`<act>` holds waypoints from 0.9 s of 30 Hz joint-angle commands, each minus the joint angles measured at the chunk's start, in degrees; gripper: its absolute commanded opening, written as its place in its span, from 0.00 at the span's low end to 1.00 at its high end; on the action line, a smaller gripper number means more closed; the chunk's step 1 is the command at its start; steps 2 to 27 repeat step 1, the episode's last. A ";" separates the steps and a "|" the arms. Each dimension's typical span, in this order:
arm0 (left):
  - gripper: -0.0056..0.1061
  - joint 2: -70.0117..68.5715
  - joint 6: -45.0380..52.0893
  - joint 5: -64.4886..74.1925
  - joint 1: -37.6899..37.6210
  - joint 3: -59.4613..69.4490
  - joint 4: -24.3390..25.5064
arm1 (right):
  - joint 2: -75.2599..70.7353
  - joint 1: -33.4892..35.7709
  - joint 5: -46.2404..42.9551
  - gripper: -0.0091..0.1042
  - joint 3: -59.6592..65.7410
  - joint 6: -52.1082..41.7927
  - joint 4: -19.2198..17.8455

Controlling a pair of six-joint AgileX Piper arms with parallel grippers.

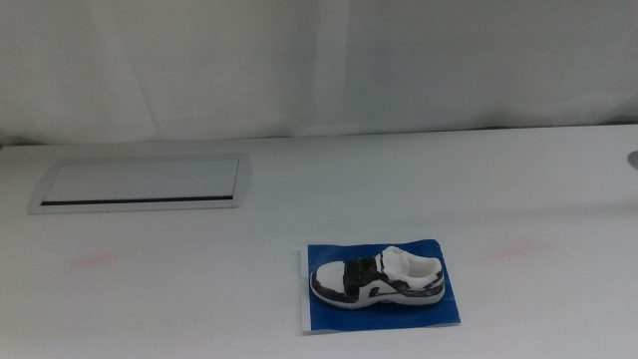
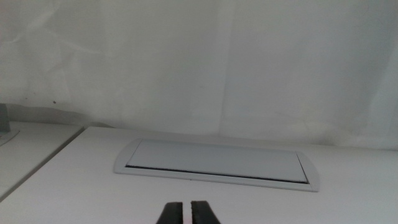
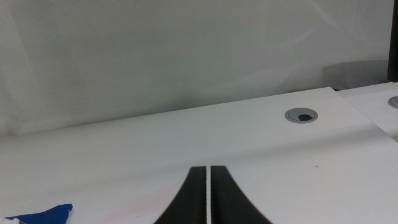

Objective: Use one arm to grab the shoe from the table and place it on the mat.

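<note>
shoe (image 1: 379, 279) lies on mat (image 1: 384, 284), placement apparently finished | left pincer (image 2: 185, 213) narrow, empty, facing inset panel (image 2: 217, 164) | right pincer (image 3: 207, 196) narrow, empty, parked above surface (image 1: 299, 189)

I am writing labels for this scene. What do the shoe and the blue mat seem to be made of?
The shoe: probably smooth synthetic leather, white with black patches and a slight sheen, plus a soft padded collar. The mat: a thin, flat, matte blue sheet, perhaps paper or plastic; the pictures cannot settle which.
</note>
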 commanded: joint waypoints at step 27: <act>0.02 -1.04 -0.38 0.11 0.02 2.25 -0.14 | -2.06 0.22 -0.24 0.06 0.45 -0.21 -0.44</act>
